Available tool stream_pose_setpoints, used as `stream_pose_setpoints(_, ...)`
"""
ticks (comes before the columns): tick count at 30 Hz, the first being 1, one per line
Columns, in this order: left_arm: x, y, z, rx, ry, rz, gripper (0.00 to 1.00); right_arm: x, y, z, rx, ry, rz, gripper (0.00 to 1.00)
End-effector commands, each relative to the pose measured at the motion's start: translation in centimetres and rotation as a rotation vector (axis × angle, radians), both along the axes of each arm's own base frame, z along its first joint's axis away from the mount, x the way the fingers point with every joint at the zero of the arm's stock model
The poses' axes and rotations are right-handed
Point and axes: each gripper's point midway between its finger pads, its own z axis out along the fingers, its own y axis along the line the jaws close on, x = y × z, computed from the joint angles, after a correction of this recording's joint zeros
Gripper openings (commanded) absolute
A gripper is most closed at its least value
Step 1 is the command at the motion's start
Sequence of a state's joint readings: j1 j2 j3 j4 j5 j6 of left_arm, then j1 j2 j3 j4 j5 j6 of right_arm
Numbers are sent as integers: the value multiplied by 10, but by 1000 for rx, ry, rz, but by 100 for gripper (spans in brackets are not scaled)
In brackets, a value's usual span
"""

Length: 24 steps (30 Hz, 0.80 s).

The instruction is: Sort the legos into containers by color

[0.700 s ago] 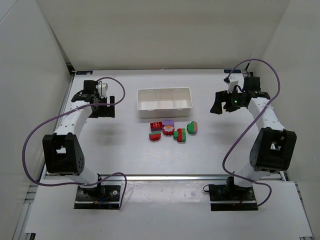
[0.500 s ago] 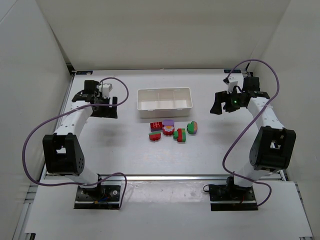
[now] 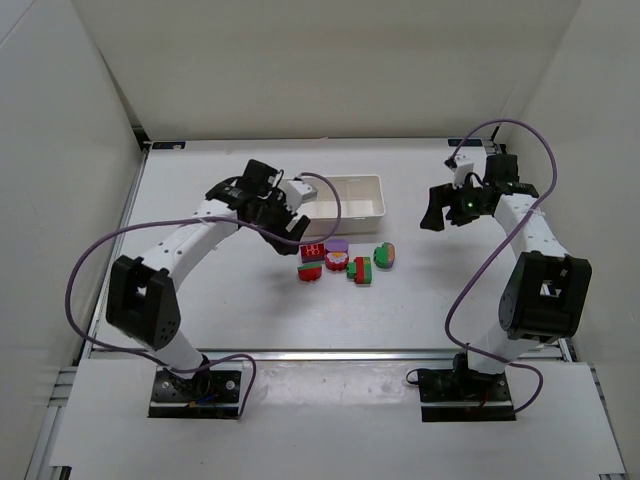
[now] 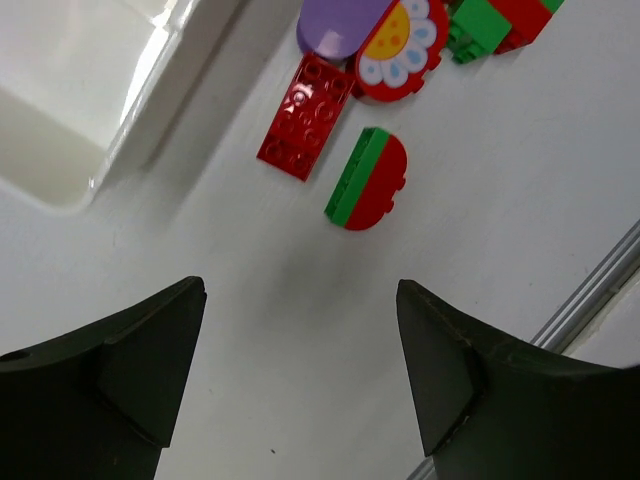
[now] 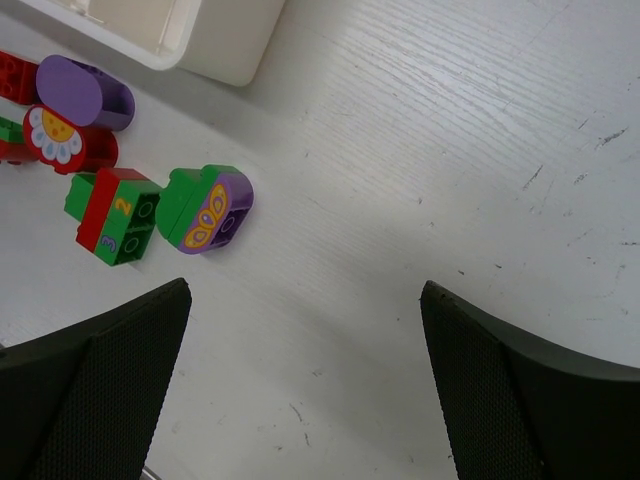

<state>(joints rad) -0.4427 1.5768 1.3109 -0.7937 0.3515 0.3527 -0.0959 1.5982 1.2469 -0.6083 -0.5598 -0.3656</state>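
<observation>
Left fingers (image 4: 130,370) stand wide apart with nothing between them, hovering over the bench (image 3: 250,290) just on the near side of the tray (image 3: 350,220). Directly ahead of them in the left wrist view lie a half-round green-and-red brick (image 4: 367,180) and a flat red brick (image 4: 305,118). Beyond those are a purple rounded brick (image 4: 340,22) and a red flower-printed piece (image 4: 402,48), the two touching. Right fingers (image 5: 100,390) are likewise spread and empty, held well to the right of the tray. Their camera shows a green-and-red stacked block (image 5: 112,215) just beside a green-and-purple butterfly piece (image 5: 205,208). All the legos sit in one tight cluster on the bench, just near of the tray. No brick shows in the compartments that can be seen; the left one is partly hidden by the arm. Assessment: the bricks are likely light, rigid and smooth-skinned, not fragile, but liable to skid or pivot if pinched on a curve. Recommended hold is across the flat parallel faces. The flat red brick sits low, so its long edges must be caught close to the bench. Two-colour pairs probably need pulling apart, one arm bracing each half, before they can be sorted.
</observation>
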Motion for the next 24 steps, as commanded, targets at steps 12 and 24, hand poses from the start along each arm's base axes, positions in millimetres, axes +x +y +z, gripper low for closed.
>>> stream_pose_setpoints(12,10,-54,-15,41,-73,-385,75,-6,1,9,-12,-51,27,99)
stream_pose_setpoints(24,19,-64,-41,87,-162,-533,76,-3,-1,5,-23,-45,27,99)
